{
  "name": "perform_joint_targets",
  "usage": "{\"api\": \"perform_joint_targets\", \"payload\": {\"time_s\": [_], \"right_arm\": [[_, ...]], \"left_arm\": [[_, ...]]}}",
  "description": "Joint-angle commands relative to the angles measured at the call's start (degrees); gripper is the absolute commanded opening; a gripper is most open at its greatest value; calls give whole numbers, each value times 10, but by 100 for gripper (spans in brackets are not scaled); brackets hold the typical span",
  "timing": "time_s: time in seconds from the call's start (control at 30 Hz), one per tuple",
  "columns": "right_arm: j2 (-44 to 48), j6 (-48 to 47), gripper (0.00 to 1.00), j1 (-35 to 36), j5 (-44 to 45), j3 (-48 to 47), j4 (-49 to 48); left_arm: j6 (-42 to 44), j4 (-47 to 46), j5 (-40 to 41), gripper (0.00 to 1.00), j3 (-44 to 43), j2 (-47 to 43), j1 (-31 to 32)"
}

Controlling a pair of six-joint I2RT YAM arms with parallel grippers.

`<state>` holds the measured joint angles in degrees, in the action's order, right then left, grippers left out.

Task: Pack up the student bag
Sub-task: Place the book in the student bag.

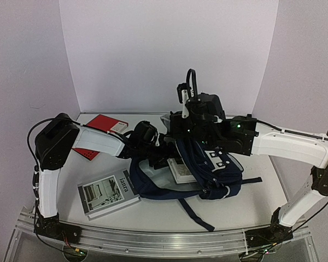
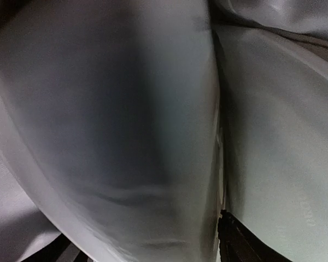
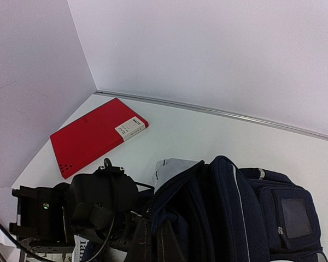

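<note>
The navy student bag (image 1: 208,169) lies open in the middle of the table, its mouth facing left. It also fills the lower right wrist view (image 3: 235,213). My right gripper (image 1: 183,136) is shut on the bag's upper rim and holds it up; its fingers (image 3: 153,243) pinch the rim. My left gripper (image 1: 163,157) is inside the mouth. The left wrist view shows only the light grey lining (image 2: 126,125) and two dark fingertips (image 2: 238,243), apart. A white book (image 1: 181,170) lies in the opening.
A grey book (image 1: 108,194) lies on the table at the front left. A red book (image 1: 101,134) lies at the back left, also in the right wrist view (image 3: 95,134). A light grey flat thing (image 3: 172,169) pokes out behind the bag. Straps (image 1: 199,215) trail toward the front.
</note>
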<state>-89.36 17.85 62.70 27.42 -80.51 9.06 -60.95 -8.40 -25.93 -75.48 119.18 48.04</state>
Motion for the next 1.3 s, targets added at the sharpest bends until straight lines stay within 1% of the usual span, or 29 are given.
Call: {"api": "perform_joint_targets", "payload": {"time_s": [0.0,0.17,0.33,0.47,0.5,0.6,0.7,0.77,0.8,0.93,1.17,1.27], "right_arm": [[57,-2,0,12,18,-25,-173],[55,-3,0,11,17,-21,-173],[52,-5,0,11,15,-23,-173],[51,-7,0,11,17,-22,-173],[51,-7,0,11,17,-22,-173],[47,-8,0,11,16,-23,-173],[41,-8,0,11,11,-24,-173],[37,-8,0,12,10,-26,-173],[35,-8,0,12,9,-27,-173],[28,-8,0,11,1,-30,-173],[12,-3,0,11,-20,-48,-175],[6,-3,0,11,-25,-57,-179]], "left_arm": [[64,118,64,78,16,-75,5],[77,161,103,85,41,-115,5],[84,191,119,86,36,-130,6],[86,170,136,83,56,-156,9],[86,162,137,82,61,-162,9],[87,142,129,70,67,-169,10],[88,134,112,64,59,-154,10],[91,132,101,53,47,-139,10],[93,129,98,50,43,-132,10],[104,122,91,44,18,-103,11],[108,61,62,35,-36,-36,25],[102,32,52,34,-55,-9,36]]}}
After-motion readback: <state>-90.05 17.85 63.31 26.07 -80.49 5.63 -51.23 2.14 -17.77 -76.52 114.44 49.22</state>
